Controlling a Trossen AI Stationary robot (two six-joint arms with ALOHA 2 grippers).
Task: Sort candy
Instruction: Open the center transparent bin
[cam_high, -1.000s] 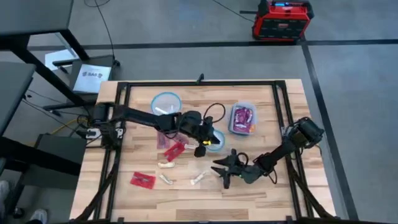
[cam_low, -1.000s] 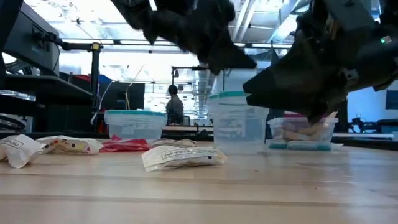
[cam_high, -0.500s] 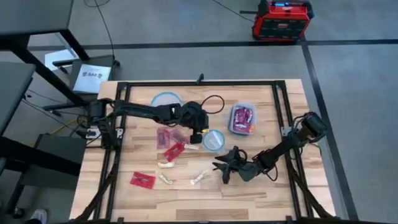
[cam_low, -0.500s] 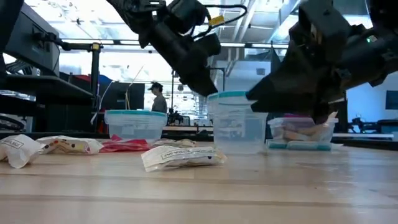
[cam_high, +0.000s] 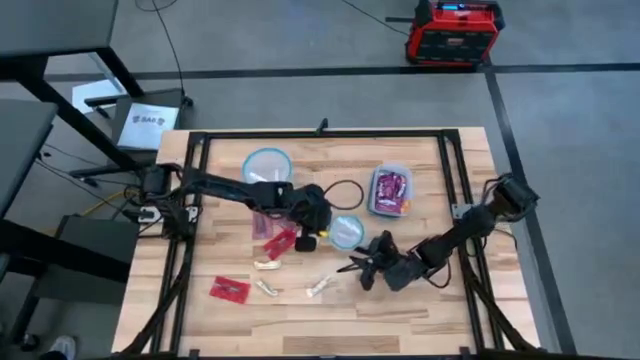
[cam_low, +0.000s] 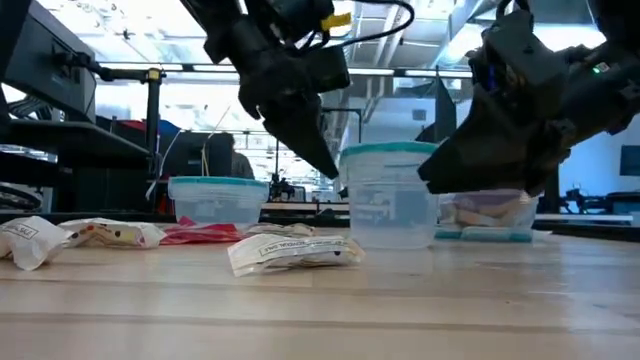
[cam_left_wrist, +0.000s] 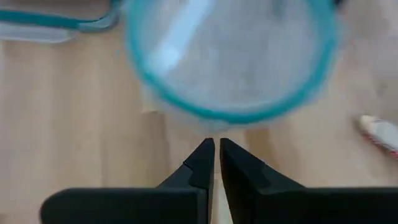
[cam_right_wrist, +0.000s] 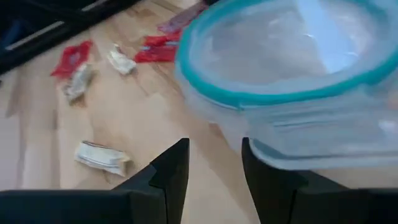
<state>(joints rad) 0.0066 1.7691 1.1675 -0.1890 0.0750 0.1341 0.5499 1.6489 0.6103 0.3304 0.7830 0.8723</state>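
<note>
**Two hands close around the small round container at mid-desk**

The left hand (cam_high: 322, 238) is seen at the middle of the wooden desk (cam_high: 420, 310), just beside the small round container (cam_high: 346, 229) with the teal rim. In the left wrist view its fingers (cam_left_wrist: 202, 163) are pressed almost together, with only a thin slit between them, and nothing is held. The right hand (cam_high: 352, 267) is placed on the near side of the same container, its fingers (cam_right_wrist: 171, 168) parted by a narrow gap and empty.

The candy is scattered over the desk's left half: a red packet (cam_high: 229, 290) near the front, a second red packet (cam_high: 279, 243) just beside the left hand, a pinkish packet (cam_high: 265, 220) behind it, and three cream sticks (cam_high: 317, 288) laid in a loose row between them. Purple and red sweets are held in the rectangular container (cam_high: 390, 190) toward the right. A white piece is seen inside the larger round container (cam_high: 268, 166) at the back.
</note>
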